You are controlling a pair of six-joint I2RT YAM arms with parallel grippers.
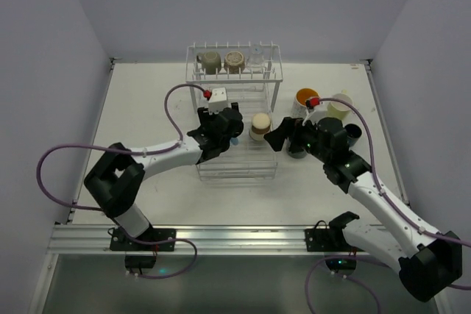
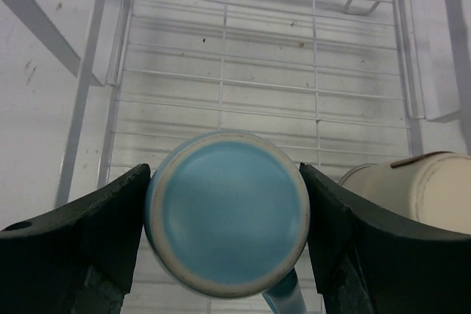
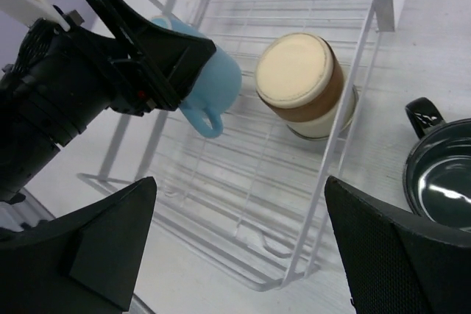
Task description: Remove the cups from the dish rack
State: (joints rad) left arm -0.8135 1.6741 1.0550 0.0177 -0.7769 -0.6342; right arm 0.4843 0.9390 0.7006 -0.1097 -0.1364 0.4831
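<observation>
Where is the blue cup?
Left wrist view: the blue cup is tilted in the air over the dish rack, held by the left gripper, left of the tan-and-brown cup.

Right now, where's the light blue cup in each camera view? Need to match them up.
Top external: the light blue cup is a blue sliver over the dish rack, mostly hidden under the left gripper.
Left wrist: bottom centre, base towards the camera, between the fingers.
Right wrist: upper left of centre, handle downward, partly behind the left gripper.
Shared landmark: the tan-and-brown cup right beside it, in all three views.
</observation>
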